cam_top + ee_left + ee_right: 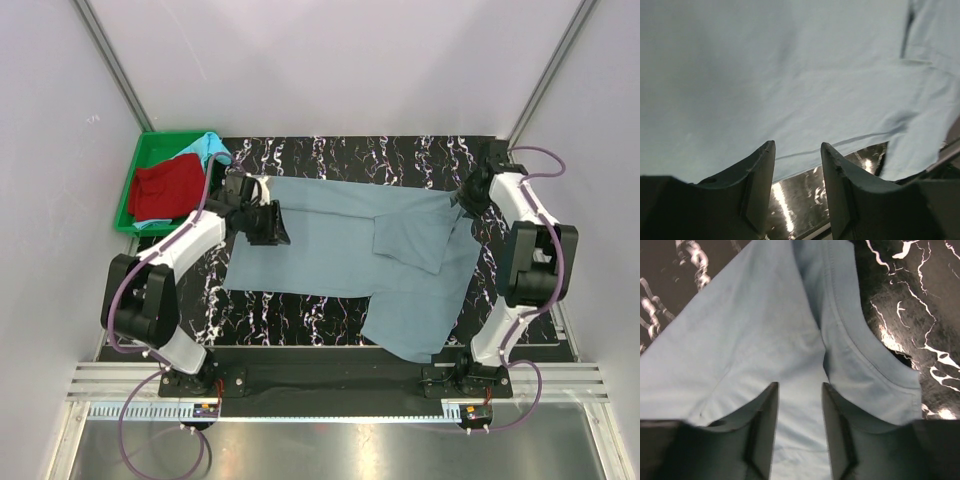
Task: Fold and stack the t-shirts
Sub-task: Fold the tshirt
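Green tray (165,138): far-left corner of table (300,315), holds 2 shirts; the tray itself isn't your job.
Red shirt (165,188): in tray, crumpled, not folded.
Turquoise shirt (210,147): in tray too, bunched at its far-right corner, partly under the red one; not folded.
Left gripper (268,222): raised over the big shirt's left part. Jaws apart, nothing btwn them. Your wrist view shows bare table btwn the fingers (760,180), hem just ahead. Released, grasping nothing.
Grey-blue shirt (340,245): spread flat across mid table, lengthwise left to right; near-right part runs down to the table's near edge.
Flap (412,240): lies doubled over on the shirt's right half; sleeve or first fold, can't tell which.
Collar (860,355): at shirt's right end, flat on table, just beside the right fingers (837,430).
Right gripper (468,198): over the collar end. Jaws apart, cloth lies under them, not pinched as far as you can see. Released.
Progress: early, by my read. 1 shirt laid out w/ maybe one fold; 0 finished, no stack.
Left to do: finish folding grey-blue, then fetch + fold red and turquoise, stack all 3.
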Available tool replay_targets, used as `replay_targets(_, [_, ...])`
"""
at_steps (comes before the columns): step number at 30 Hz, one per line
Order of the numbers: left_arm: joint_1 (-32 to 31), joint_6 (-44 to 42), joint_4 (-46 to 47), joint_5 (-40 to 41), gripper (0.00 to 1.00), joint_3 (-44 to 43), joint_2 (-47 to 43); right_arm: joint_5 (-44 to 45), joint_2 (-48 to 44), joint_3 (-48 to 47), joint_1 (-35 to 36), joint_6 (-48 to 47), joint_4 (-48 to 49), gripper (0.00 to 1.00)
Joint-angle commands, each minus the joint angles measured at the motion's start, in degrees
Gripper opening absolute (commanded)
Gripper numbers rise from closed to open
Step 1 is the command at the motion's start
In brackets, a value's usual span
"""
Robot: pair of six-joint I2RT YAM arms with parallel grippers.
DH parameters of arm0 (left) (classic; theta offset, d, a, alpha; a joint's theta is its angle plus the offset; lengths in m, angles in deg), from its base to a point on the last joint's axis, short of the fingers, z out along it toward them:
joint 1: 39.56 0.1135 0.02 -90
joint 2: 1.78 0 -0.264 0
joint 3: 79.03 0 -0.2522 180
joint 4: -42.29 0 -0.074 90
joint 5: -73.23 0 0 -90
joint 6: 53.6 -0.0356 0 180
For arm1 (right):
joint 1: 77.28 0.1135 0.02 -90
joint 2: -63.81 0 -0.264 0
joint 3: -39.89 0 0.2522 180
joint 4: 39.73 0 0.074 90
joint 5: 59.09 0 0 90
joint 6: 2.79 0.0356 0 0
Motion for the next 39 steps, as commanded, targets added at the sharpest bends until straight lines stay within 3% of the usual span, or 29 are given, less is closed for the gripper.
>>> replay_targets(1, [1.69,-1.92,-2.01,3.83,0.46,1.41,-2.02,4.29,4.08,-4.64,-0.07,5.23,0.62,0.44])
replay_targets(7, [2.58,-1.57,-2.27,3.66,0.46,1.94,-2.1,4.29,12.69,-10.26,-0.07,3.14,1.85,0.33])
replay_targets(20, [5.65,2.39,-2.62,4.09,0.46,1.33,0.62,7.29,27.21,-21.51,-0.07,-2.14,1.15,0.35])
replay_targets(28, [8.82,4.23,-4.47,6.47,0.47,1.06,-1.58,1.58,41.52,-45.22,0.29,-2.49,-5.61,0.37])
replay_targets(32, [9.17,3.44,-4.29,5.42,0.47,-0.52,0.09,-0.01,49.88,-65.62,0.73,-1.18,-16.13,0.4])
replay_targets(34, [9.08,3.01,-3.86,5.68,0.47,-3.85,2.37,0.77,49.37,-67.14,0.73,-0.83,-18.27,0.42])
replay_targets(39, [9.08,5.89,-0.78,6.73,0.47,-14.03,12.71,3.23,38.84,-58.45,0.64,-4.33,-17.84,0.54])
